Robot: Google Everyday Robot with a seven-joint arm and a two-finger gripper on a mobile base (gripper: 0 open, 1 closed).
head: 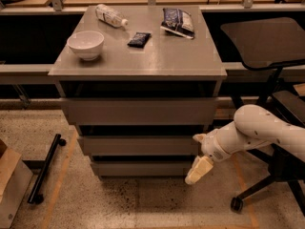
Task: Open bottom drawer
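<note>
The bottom drawer is the lowest of three grey handleless fronts in the cabinet, and it looks closed, set back under the middle front. My gripper hangs on the white arm at the cabinet's right side, level with the bottom drawer's right end. One cream finger points down beside the drawer's right edge, another small tip shows near the middle front's right end. The gripper holds nothing that I can see.
On the cabinet top are a white bowl, a plastic bottle, a dark snack bar and a chip bag. A black office chair stands right behind my arm. A black bar and cardboard lie left on the floor.
</note>
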